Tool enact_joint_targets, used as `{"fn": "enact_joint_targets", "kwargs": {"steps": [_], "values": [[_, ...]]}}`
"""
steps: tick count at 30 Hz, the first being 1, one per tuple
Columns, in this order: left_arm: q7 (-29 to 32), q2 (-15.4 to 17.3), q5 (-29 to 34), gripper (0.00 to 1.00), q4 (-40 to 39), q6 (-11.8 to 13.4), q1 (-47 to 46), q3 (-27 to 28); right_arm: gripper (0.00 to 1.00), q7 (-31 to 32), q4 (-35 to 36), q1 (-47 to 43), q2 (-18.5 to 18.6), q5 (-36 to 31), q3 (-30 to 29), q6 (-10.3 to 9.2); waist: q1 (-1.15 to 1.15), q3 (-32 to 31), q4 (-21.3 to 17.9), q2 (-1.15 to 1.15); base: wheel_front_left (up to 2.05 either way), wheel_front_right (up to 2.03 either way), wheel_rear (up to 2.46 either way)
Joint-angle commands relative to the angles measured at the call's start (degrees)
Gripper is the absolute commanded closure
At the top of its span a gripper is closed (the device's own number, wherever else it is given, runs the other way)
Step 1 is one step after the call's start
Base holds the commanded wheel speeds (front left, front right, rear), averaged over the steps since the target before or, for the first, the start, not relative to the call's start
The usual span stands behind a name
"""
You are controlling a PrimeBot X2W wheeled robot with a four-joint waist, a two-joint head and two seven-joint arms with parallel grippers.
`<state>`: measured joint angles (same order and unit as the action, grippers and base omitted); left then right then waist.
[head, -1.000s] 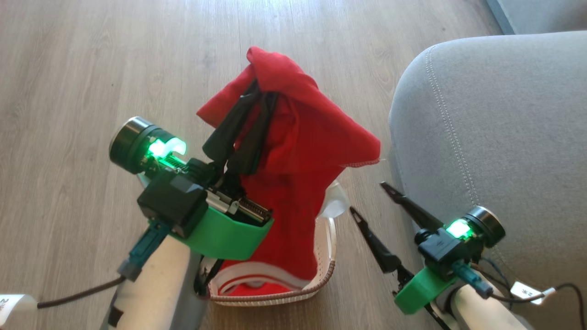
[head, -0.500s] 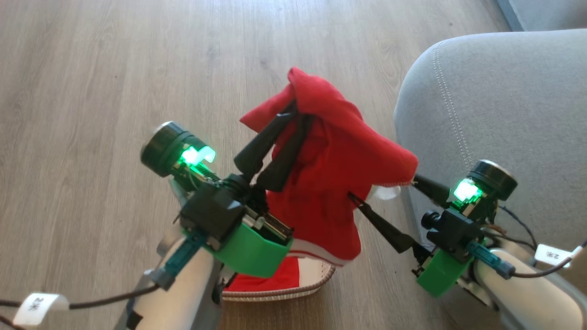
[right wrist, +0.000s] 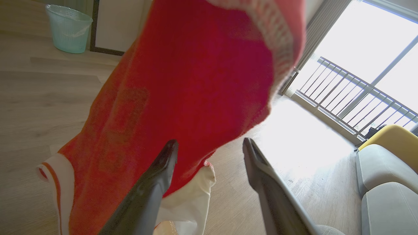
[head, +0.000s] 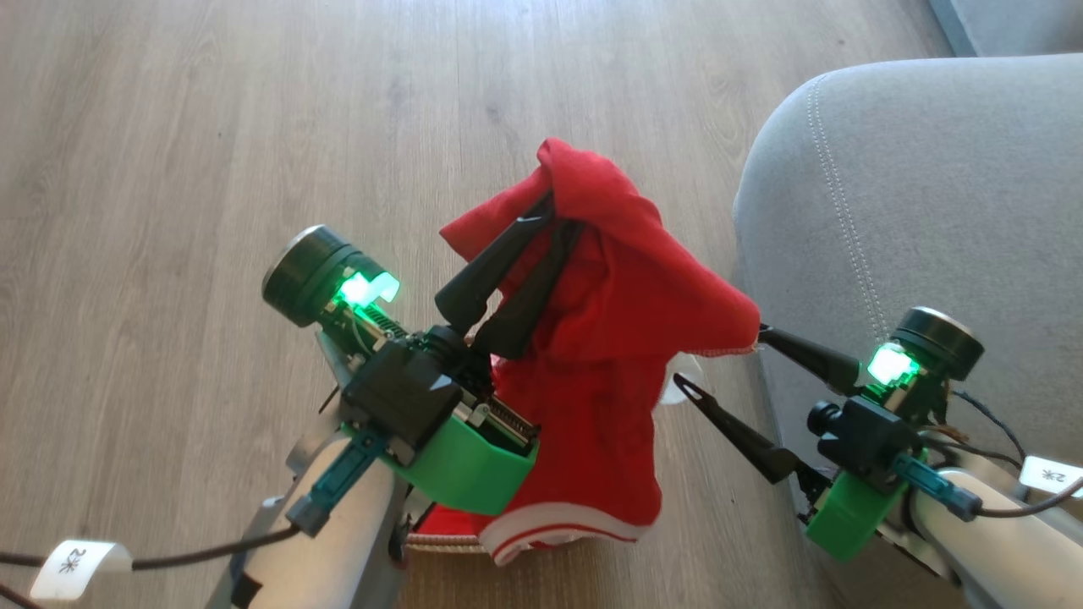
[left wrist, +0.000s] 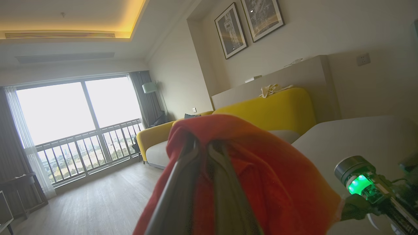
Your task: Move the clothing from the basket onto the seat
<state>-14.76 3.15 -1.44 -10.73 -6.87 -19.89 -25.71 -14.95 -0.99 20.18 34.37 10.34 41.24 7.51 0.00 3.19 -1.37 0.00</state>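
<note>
left claw [head: 563, 216] pinching red clothing [head: 609, 381] aloft, right claw [head: 721, 356] spread wide beside grey seat [head: 931, 169]

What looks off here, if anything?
Nothing is damaged or spilled. The red garment hangs bunched over the shut left gripper, and its white-trimmed hem hangs low over the basket rim, where it might drag. The right gripper is open beside it, holding nothing.

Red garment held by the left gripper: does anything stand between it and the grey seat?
The open right gripper does, with its fingers beside the red garment on the side facing the seat. Nothing else visible stands in the way.
</note>
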Motion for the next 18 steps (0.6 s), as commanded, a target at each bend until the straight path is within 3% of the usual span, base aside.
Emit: {"fn": "enact_joint_targets", "kwargs": {"steps": [1, 8, 18], "values": [[-0.2, 0.2, -0.3, 1.00, -1.9, 0.2, -3.1, 2.5, 0.00, -0.1, 1.6, -1.3, 1.7, 0.6, -0.5, -0.02, 0.00, 0.0, -0.2, 0.00, 0.00, 0.00, 0.00], [-0.2, 0.4, 0.0, 1.00, -2.2, -0.1, -2.7, 2.3, 0.00, -0.1, 0.9, -2.5, 3.3, 0.7, -2.6, -0.02, 0.00, -0.4, -0.9, 0.00, 0.00, 0.00, 0.00], [-0.2, 1.8, 0.2, 1.00, -3.5, -0.5, -3.0, -2.6, 0.00, -0.1, 1.0, -0.4, 4.8, 1.3, -0.3, -0.02, 0.00, -1.0, 0.1, 0.00, 0.00, 0.00, 0.00]]}}
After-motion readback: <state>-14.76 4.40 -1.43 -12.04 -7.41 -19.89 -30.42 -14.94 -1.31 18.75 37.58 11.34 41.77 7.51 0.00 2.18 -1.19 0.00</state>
